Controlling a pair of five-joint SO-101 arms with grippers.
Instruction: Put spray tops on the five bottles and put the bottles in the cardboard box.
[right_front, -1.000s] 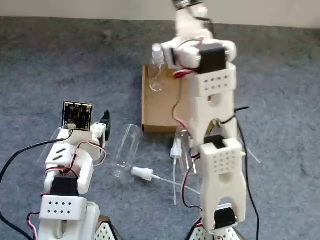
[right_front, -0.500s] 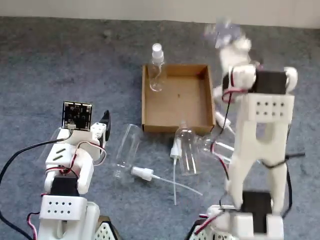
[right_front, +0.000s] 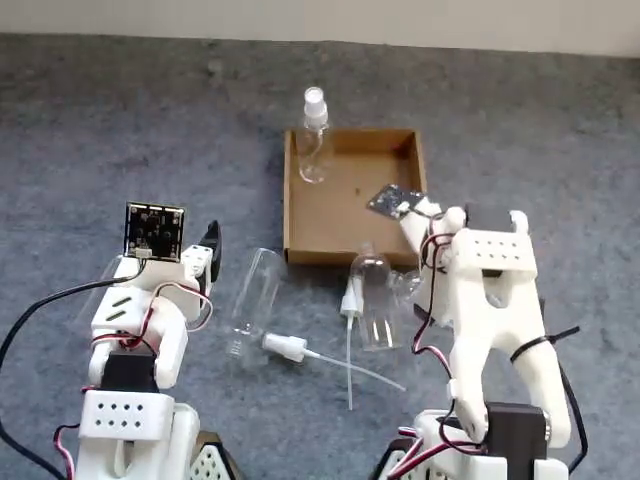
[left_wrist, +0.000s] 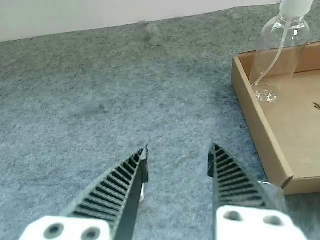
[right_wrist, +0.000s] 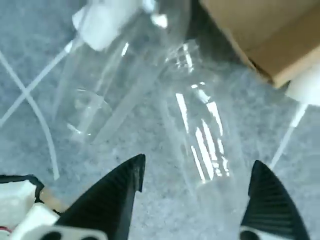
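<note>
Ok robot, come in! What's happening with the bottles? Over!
Left gripper open, empty. Right gripper open over a lying bottle beside the box. One capped bottle stands in the box. Loose spray top nearby.

The table (right_front: 110, 130) is covered in rough, matt grey cloth. The box (right_front: 345, 215) is matt brown cardboard. The bottles (right_front: 252, 295) are clear glossy plastic, and their spray tops (right_front: 284, 346) are white plastic. The arms (right_front: 490, 300) are smooth white plastic with black ribbed jaws.
</note>
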